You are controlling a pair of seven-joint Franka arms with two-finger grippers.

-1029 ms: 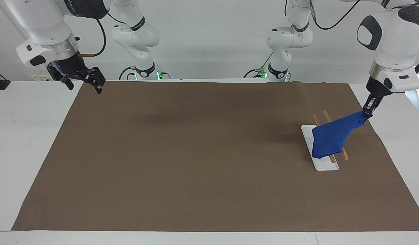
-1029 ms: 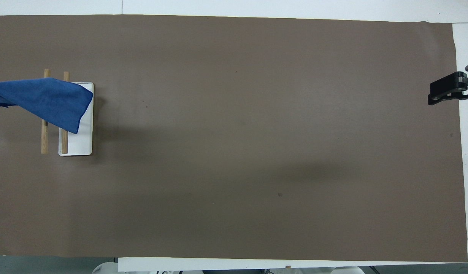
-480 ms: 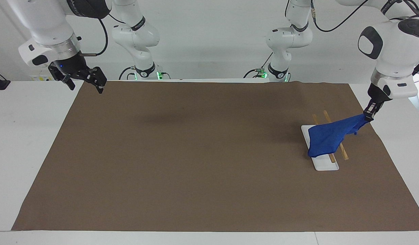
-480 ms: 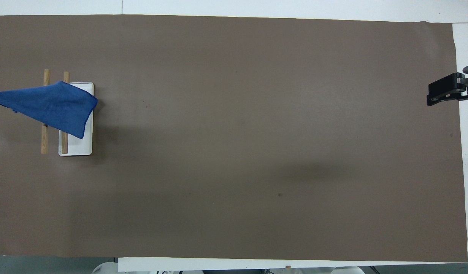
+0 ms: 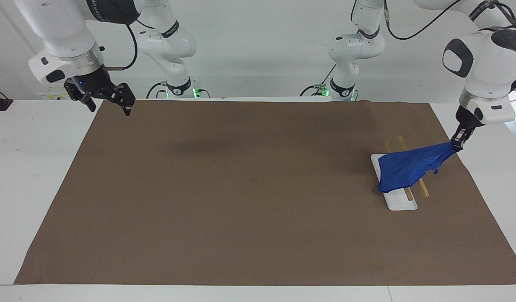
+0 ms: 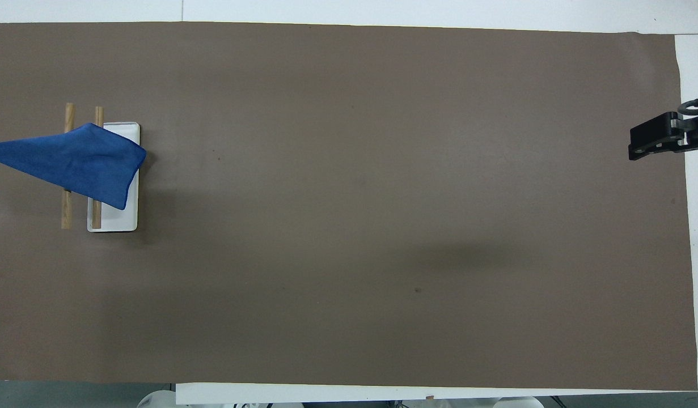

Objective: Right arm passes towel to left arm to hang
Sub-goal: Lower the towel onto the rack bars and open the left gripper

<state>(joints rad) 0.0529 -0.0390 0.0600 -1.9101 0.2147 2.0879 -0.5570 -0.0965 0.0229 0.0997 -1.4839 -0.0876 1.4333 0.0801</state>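
The blue towel [image 5: 406, 168] lies draped across the two wooden rods [image 5: 424, 189] of a rack with a white base [image 5: 402, 204], at the left arm's end of the table. My left gripper [image 5: 456, 145] is shut on one corner of the towel and holds it stretched out beside the rack, away from the table's middle. In the overhead view the towel [image 6: 82, 161] covers the rods [image 6: 66, 211] and part of the base [image 6: 119, 218]; the left gripper is out of that view. My right gripper [image 5: 110, 106] is open and empty, raised over the mat's corner at the right arm's end, and also shows in the overhead view [image 6: 658, 136].
A large brown mat [image 5: 249, 197] covers most of the white table [image 5: 35, 159]. Two further white arms [image 5: 169, 46] stand at the table's edge nearest the robots.
The left gripper has drawn the towel's corner a little lower, so the towel lies flatter across the rods. The right gripper has shifted slightly toward the mat.
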